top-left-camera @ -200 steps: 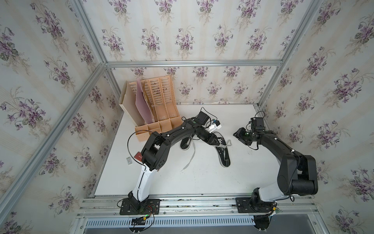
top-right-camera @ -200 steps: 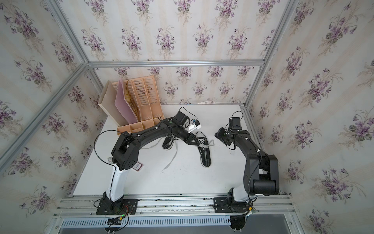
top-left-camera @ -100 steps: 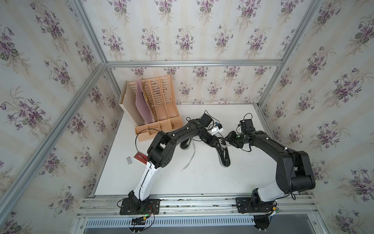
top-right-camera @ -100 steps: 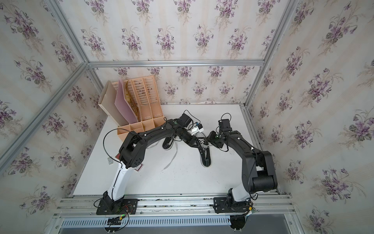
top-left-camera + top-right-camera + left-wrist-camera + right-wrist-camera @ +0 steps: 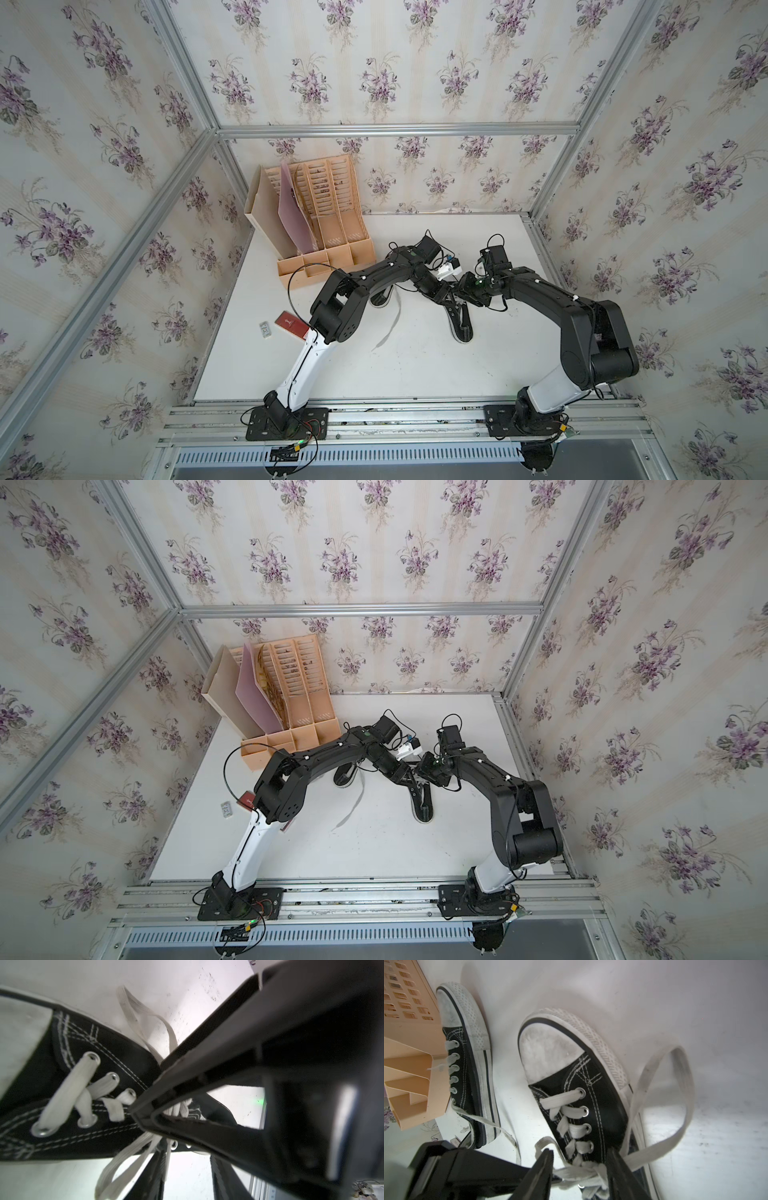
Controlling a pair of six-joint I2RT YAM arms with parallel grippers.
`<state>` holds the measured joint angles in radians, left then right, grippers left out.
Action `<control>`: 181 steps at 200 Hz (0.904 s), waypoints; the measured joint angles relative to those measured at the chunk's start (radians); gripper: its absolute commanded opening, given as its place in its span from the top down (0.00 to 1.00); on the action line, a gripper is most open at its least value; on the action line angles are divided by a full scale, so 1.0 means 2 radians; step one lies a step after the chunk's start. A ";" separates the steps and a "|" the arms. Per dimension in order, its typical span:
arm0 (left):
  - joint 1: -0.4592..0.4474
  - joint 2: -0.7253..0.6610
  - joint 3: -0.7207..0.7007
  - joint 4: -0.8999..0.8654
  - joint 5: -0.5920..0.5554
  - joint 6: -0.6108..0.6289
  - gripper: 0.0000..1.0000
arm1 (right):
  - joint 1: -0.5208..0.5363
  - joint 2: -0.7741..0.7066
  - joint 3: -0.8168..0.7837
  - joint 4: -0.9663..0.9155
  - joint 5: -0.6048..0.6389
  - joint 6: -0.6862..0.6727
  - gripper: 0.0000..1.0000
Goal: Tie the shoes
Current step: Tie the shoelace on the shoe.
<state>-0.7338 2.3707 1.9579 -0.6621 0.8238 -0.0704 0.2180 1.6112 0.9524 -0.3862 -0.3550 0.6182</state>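
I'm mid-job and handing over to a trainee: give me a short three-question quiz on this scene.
1. True or false: the right gripper has its jaws apart, with laces between them.
2. How many shoes are in view? A: one; B: two; C: three.
3. Which tabletop item stands nearest the other shoe, the one not being worked on?
Key: 1 true; 2 B; 3 the peach organizer.

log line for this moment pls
shoe: both grippers at its laces | left gripper: grip unclear | right gripper: open astride laces | other shoe: lace trails loose
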 measured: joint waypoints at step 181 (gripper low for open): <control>0.010 -0.074 -0.091 0.029 -0.029 0.005 1.00 | 0.006 0.009 0.002 -0.024 0.022 -0.005 0.71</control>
<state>-0.7143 2.2234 1.7767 -0.6033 0.7666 -0.0605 0.2298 1.6299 0.9554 -0.4347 -0.3111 0.6086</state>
